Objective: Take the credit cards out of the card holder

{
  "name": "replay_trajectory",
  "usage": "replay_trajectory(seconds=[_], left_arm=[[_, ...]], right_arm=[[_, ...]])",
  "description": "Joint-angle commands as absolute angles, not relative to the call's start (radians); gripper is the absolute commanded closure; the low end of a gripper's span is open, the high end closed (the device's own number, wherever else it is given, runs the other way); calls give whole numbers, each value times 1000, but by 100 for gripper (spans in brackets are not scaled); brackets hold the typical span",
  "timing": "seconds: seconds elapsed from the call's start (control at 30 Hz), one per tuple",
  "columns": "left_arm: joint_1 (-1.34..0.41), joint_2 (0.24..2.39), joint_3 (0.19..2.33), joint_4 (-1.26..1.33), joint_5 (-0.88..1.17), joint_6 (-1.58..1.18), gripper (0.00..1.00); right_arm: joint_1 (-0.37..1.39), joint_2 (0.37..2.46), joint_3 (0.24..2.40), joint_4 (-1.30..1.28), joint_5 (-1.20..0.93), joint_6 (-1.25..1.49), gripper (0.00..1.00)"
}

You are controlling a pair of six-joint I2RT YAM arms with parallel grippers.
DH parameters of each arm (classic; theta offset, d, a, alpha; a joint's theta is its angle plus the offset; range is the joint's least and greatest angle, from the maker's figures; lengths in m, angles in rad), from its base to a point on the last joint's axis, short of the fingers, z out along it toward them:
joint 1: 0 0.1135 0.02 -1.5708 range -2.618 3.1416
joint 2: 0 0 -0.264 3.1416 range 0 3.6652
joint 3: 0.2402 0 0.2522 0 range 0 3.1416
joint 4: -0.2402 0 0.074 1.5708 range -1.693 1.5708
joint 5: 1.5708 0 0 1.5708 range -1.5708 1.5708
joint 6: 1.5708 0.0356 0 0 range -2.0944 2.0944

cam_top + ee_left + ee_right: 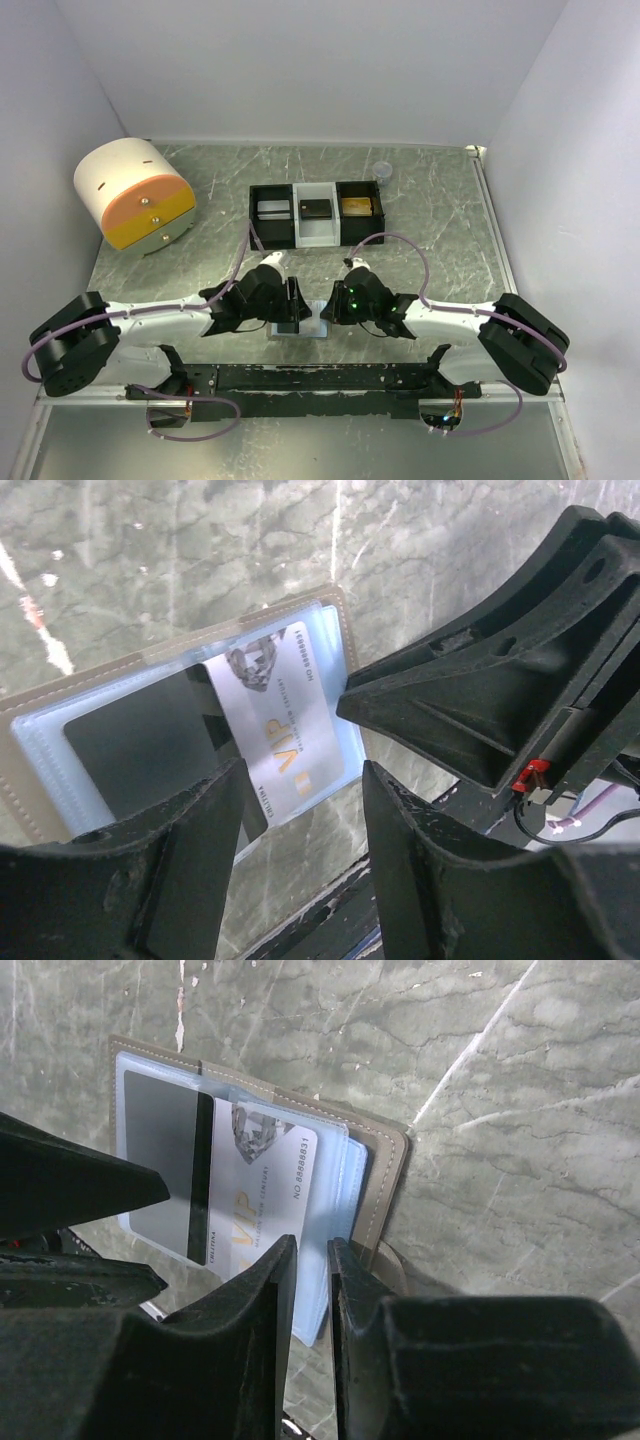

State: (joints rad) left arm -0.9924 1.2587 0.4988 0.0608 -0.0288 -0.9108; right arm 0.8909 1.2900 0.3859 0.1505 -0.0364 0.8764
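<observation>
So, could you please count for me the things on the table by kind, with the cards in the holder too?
card holder: 1
cards in it: 2 (white VIP card, dark card)
three-compartment tray: 1
small items in the tray: 3 (pale item, dark item, gold item)
round drawer unit: 1
small clear object: 1
Total: 9

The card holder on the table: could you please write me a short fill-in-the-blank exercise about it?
1. The card holder lies ___ on the table.
2. The white card inside it reads ___ in large letters.
3. The tray farther back on the table has ___ compartments.
Missing words: open; VIP; three.
</observation>
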Motion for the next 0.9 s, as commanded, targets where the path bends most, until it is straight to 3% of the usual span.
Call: replay_trajectory(seconds=[0.0,0.3,0.53,0.87], left_arm=[[-997,1316,500,206,65,-886,40],[-1000,1372,523,135,5,-938,54],[-1002,1318,484,113,-16,-952,55],[-1004,1362,498,33,-44,-946,56]], right_arm=[[881,1293,361,100,9,860,79],[881,1204,434,51,-39,797,76],[881,1191,486,124,-167,771,74],[882,1383,493,238,-235,833,73]])
